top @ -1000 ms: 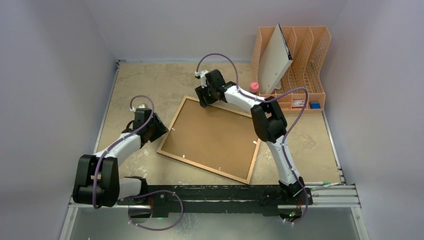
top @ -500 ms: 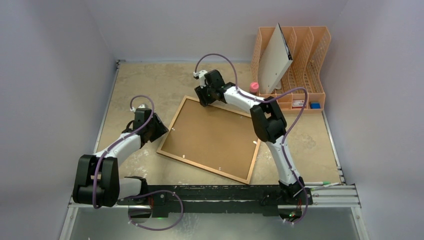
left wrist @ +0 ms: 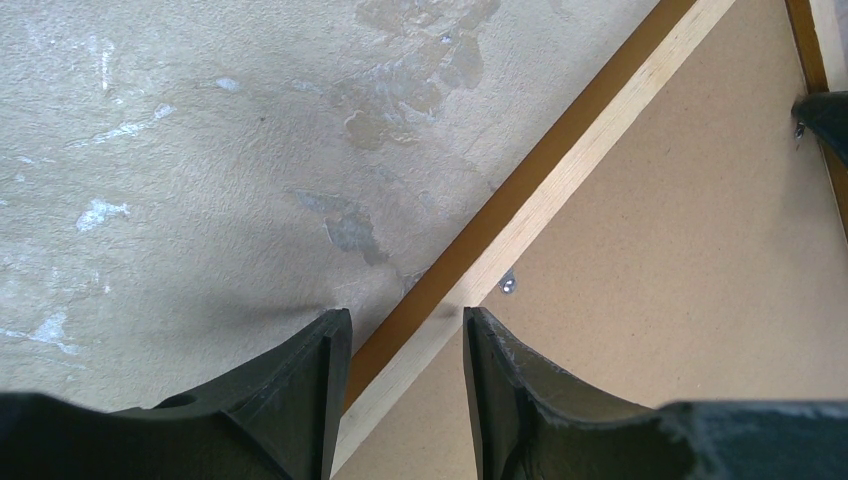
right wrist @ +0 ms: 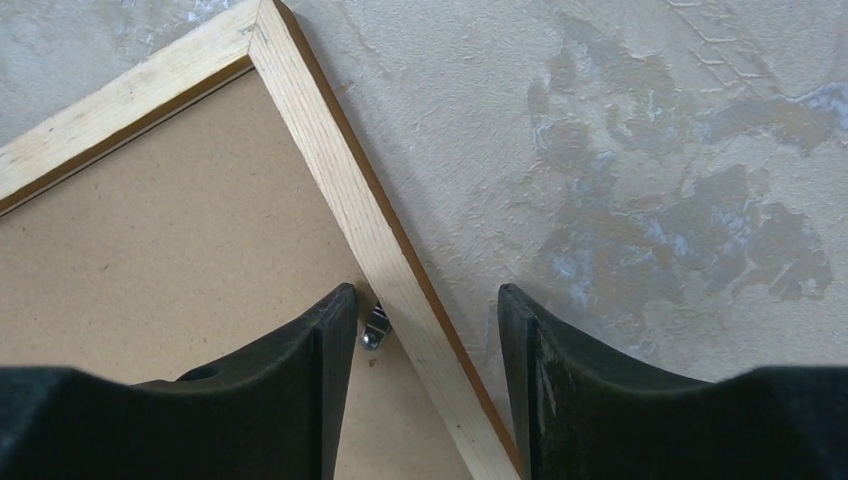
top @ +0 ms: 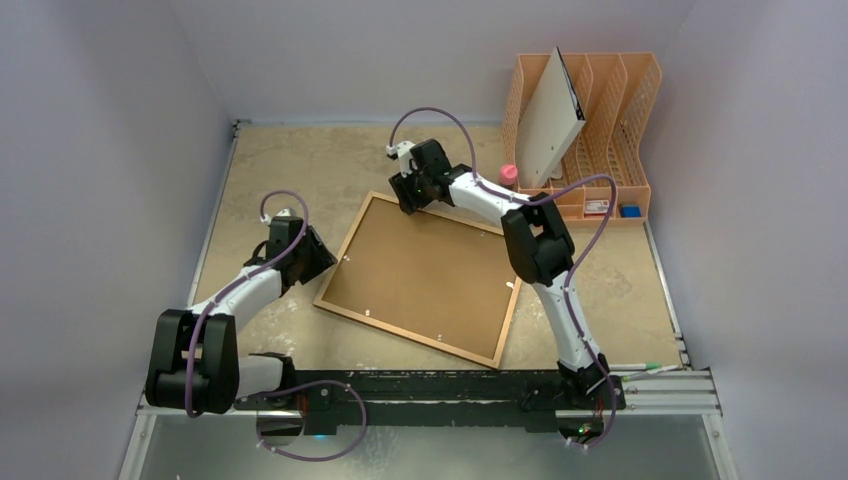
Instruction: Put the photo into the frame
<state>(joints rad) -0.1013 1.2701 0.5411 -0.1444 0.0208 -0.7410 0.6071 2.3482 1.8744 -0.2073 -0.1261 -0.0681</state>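
The frame lay face down and skewed on the table, with the brown board seated inside its rails. The photo showed in no view (it may have lain under the board, but nothing confirmed that), so how far the job had got could not be judged.

The likely trouble was at the clips. The right claw hung over the far rail near the corner, one finger over the board and one over the table. A small metal clip sat just beside its inner finger. Closing or pushing from there would probably have pinched the rail rather than turned the clip. It could also have skidded the whole frame, since nothing pinned the frame down. The left claw straddled the left rail the same way, with a second clip near its inner finger. A sideways nudge from either arm could have twisted the frame out from under the other.

Both claws stood partly apart and held nothing. Each had a rail showing in the gap between its fingers. Whether the fingertips touched the wood could not be told from the wrist views.
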